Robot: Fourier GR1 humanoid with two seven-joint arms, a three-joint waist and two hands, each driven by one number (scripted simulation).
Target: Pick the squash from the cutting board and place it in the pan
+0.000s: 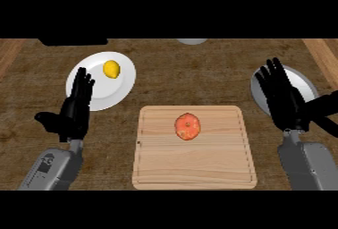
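I see squash point(188, 126) on cutting board point(194, 154), my left hand point(76, 112) and right hand point(285, 100) open, empty, pan point(305, 82) behind right hand

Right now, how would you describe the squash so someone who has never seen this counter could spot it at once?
Find the pale wooden cutting board in the middle of the brown counter. The squash lies alone on its far half, an orange-red oval with paler blotches. The only other food, a smaller plain yellow lemon, sits on the white plate to the far left.
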